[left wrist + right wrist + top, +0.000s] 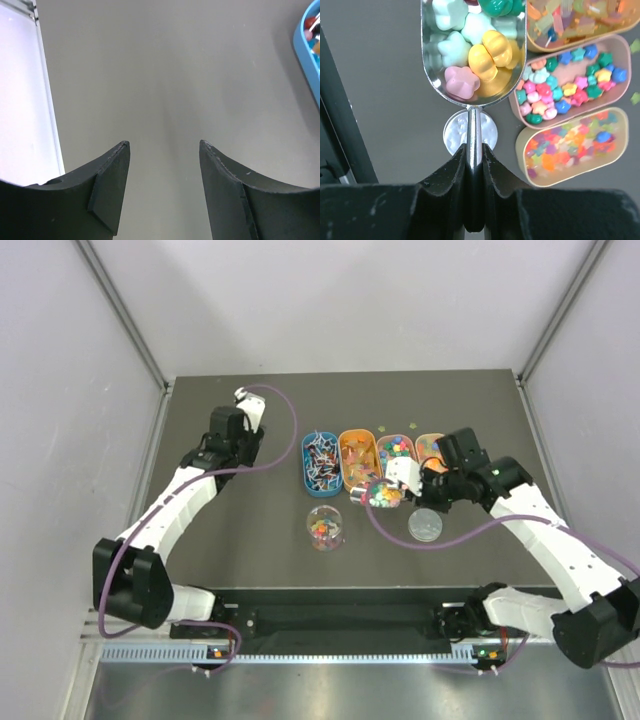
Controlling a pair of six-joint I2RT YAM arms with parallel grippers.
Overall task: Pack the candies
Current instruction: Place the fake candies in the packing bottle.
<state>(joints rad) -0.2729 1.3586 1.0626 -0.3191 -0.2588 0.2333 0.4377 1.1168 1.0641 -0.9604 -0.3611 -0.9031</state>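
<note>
Right wrist view, nearest first: right gripper (474, 150), jaws pinched tight on the thin metal handle of a scoop (474, 122). The scoop's long axis runs straight out from the fingers, with the bowl at the far end, open face up. It is loaded with candies (482, 55), star and pumpkin shapes in white, yellow, pink and green. Only this view shows those shapes clearly. Round silver lid (455, 136), flat on the table beneath the handle.

Top external view, placed from the blue tray (306, 475):
- Clear jar (325, 527), upright and part-filled with mixed sweets, just nearer than it.
- Lid (425, 525), nearer and to its right.
- Scoop (385, 495), off its near right end.
- Orange tray (358, 458), pink tray (396, 452) and beige tray (430, 447), side by side on its right, all holding sweets.
- Left gripper (247, 398), farther and to its left.

Left wrist view: left gripper (164, 145), jaws parted and holding nothing, over bare grey table (165, 75). One edge of the blue tray (307, 55) shows at the right border.
</note>
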